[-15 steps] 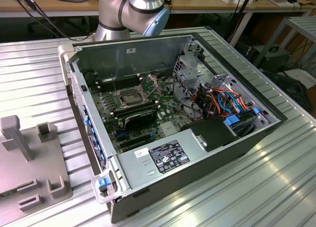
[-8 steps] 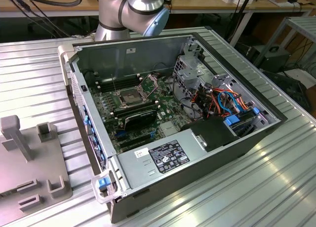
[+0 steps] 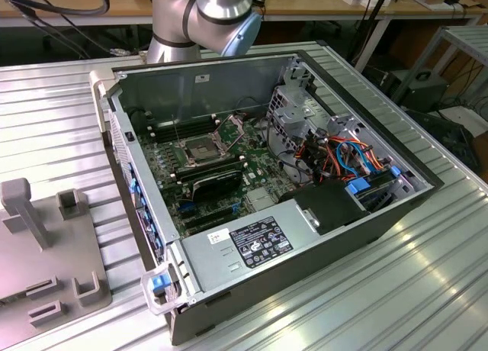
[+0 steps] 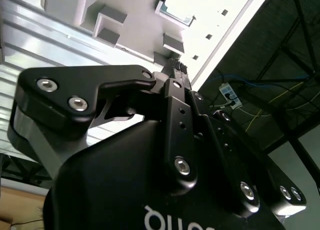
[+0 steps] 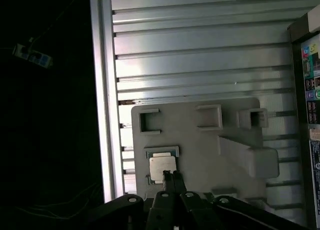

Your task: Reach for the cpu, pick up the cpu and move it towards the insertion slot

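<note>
**A:** How do the jaws stand?

**B:** Clenched on nothing. In both wrist views the gripper has its two tips pressed together. In the second wrist view white lettering runs across its black body, cut off at the picture's edge.

**A:** And the chip?

**B:** The chip lies flat, pale metal face up, in a shallow seat of the grey plastic block. In the first wrist view the tips cross one edge of it. Whether they touch it I cannot tell.

**A:** What carries the block?

**B:** A ribbed metal tabletop. Beside the block stands an open computer case, with coloured ports on its side. The print beside them is too small to read.

**A:** And inside the case?

**B:** Nearest the camera in the exterior view is the grey power supply. It bears a black label with fine white print that I cannot make out. Farther in, on the green board, sits the socket, a silvery frame around a dark centre, well apart from the block. The arm rises behind the case.
</note>
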`<state>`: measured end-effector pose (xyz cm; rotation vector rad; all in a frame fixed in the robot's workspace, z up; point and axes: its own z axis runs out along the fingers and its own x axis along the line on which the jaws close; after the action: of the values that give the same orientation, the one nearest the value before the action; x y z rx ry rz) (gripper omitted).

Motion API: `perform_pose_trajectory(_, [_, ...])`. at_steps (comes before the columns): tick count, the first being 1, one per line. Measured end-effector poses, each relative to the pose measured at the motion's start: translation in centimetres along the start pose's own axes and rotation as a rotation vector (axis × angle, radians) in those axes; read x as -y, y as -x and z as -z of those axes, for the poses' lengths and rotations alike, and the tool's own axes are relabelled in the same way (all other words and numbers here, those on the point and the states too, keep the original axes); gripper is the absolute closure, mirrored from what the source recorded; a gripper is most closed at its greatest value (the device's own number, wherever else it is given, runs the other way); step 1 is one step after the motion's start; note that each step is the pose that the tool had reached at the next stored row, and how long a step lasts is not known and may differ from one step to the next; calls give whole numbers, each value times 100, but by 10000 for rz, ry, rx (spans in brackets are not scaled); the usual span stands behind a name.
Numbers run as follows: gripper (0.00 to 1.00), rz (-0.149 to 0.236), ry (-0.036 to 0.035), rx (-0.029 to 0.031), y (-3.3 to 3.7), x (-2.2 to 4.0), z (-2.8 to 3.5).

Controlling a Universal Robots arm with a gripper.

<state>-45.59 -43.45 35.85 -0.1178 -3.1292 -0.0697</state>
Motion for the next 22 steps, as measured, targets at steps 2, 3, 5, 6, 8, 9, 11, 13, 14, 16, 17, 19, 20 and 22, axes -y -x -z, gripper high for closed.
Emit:
perform_pose_trajectory(2, [89, -3, 15, 4, -33, 34, -9])
perform_pose_trajectory(3, [89, -4, 21, 4, -47, 46, -13])
perform_pose_trajectory(5, [89, -2, 35, 2, -79, 64, -20])
perform_pose_trajectory(6, [89, -1, 41, 2, -90, 72, -23])
perform_pose_trajectory(8, [89, -2, 50, 2, -112, 88, -26])
perform_pose_trajectory(9, [89, -2, 51, 1, -118, 91, -26])
perform_pose_trajectory(11, [89, -1, 51, 1, -121, 92, -26])
perform_pose_trajectory(13, [89, 1, 51, 1, -124, 92, -26])
perform_pose_trajectory(14, [89, 16, 51, 0, -131, 92, -26])
perform_pose_trajectory(16, [89, 38, 50, -1, -141, 93, -26])
perform_pose_trajectory(17, [89, 39, 51, -1, -141, 93, -26])
perform_pose_trajectory(19, [89, 42, 51, -1, -142, 93, -26])
perform_pose_trajectory(20, [89, 42, 51, -1, -143, 93, -26])
perform_pose_trajectory(22, [89, 45, 51, -1, -143, 94, -26])
